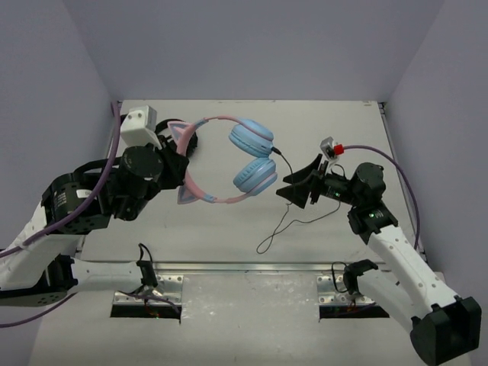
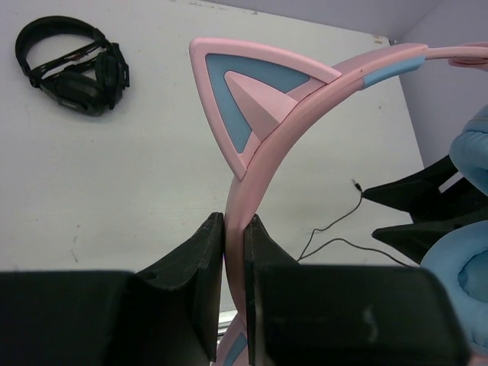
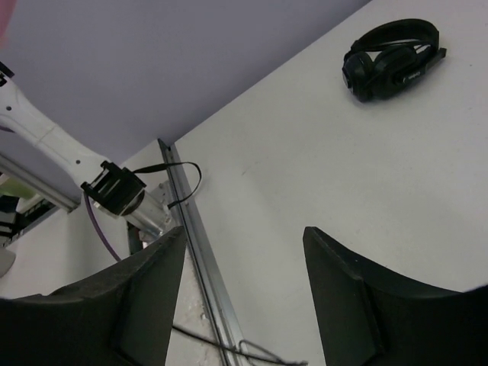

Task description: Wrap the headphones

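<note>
One section of the headphones (image 2: pixel 252 107) sits clamped inside the left gripper (image 2: pixel 232 229).

The headphones (image 1: pixel 229 160) sit over the middle of the tabletop (image 1: pixel 229 236), with the headband (image 1: pixel 200 191) to the left and the two ear cups (image 1: pixel 254 175) to the right, one behind the other. The headband lies between the fingers of the left gripper (image 1: pixel 183 169), which reaches in from the left. The right gripper (image 1: pixel 288 188) is just to the right of the ear cups, apart from them. The cable (image 1: pixel 276 230) drops from the rear ear cup, passes beside the right gripper and lies looped on the tabletop in front of it. A second headset (image 2: pixel 72 65) lies on the tabletop at the far left, behind the left gripper.
</note>
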Tool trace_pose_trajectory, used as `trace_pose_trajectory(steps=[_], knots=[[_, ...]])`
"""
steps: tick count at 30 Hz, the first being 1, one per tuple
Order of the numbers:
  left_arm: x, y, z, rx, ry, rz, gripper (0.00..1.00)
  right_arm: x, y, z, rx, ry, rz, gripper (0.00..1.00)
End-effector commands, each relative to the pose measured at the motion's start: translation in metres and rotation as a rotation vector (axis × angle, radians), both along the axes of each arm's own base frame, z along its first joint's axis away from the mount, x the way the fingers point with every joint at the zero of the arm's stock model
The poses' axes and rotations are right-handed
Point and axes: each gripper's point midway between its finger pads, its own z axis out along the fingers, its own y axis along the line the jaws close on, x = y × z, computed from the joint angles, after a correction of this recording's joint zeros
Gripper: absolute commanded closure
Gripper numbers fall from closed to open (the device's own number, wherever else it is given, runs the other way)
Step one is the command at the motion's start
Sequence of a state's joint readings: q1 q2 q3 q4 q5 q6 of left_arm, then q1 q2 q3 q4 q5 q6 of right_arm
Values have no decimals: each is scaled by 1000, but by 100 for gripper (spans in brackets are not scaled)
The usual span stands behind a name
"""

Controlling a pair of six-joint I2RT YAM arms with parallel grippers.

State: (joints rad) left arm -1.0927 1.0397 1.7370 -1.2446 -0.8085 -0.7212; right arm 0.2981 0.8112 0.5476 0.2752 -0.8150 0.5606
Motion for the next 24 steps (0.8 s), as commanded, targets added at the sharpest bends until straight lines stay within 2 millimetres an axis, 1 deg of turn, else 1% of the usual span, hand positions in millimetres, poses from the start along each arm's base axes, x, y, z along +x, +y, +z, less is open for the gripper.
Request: trace_pose_trajectory(steps=[1, 2, 3, 4, 5, 6, 7, 9, 10, 11, 12, 13, 15, 16, 18, 19, 21, 22, 23, 24], knots=[[4, -11, 54, -216, -92, 4, 99, 6, 10, 25, 38, -80, 50, 37], [4, -8, 61, -232, -104, 19, 100, -1, 16, 24, 50, -69, 109, 38], [7, -9, 62, -228, -106, 29, 100, -2, 19, 19, 49, -58, 123, 38], [7, -7, 63, -222, -104, 36, 100, -6, 22, 9, 44, -42, 130, 36], [8, -5, 69, -235, -114, 50, 100, -5, 20, 5, 34, -53, 107, 32], [10, -7, 68, -224, -109, 60, 100, 7, 12, 6, 34, -66, -1, 28], [10, -4, 66, -211, -104, 71, 100, 14, 5, -9, -3, -4, -81, 25], [13, -1, 65, -200, -107, 102, 100, 34, -17, -19, -52, 45, -275, 20], [13, 1, 63, -193, -106, 110, 100, 54, -42, -12, -62, 47, -475, 17], [15, 2, 61, -184, -107, 125, 100, 55, -57, -28, -128, 102, -555, 12], [15, 5, 61, -183, -110, 135, 100, 60, -73, -30, -164, 105, -641, 10], [15, 6, 58, -171, -107, 144, 100, 55, -81, -29, -194, 113, -669, 3], [17, 10, 55, -150, -109, 167, 100, 52, -94, -26, -230, 113, -724, 1], [17, 10, 55, -148, -110, 170, 100, 45, -96, -31, -259, 125, -717, 1], [18, 9, 53, -138, -108, 170, 100, 37, -97, -35, -287, 118, -693, 1], [18, 7, 51, -125, -105, 160, 100, 32, -97, -32, -285, 90, -679, 1], [18, 5, 52, -126, -107, 154, 100, 27, -91, -33, -266, 62, -638, 1], [18, 4, 51, -113, -105, 141, 100, 12, -72, -26, -239, 4, -496, 1], [18, 3, 52, -114, -107, 133, 100, 2, -61, -23, -221, -28, -410, 4], [19, 0, 53, -121, -112, 125, 100, -5, -50, -19, -193, -74, -333, 4]])
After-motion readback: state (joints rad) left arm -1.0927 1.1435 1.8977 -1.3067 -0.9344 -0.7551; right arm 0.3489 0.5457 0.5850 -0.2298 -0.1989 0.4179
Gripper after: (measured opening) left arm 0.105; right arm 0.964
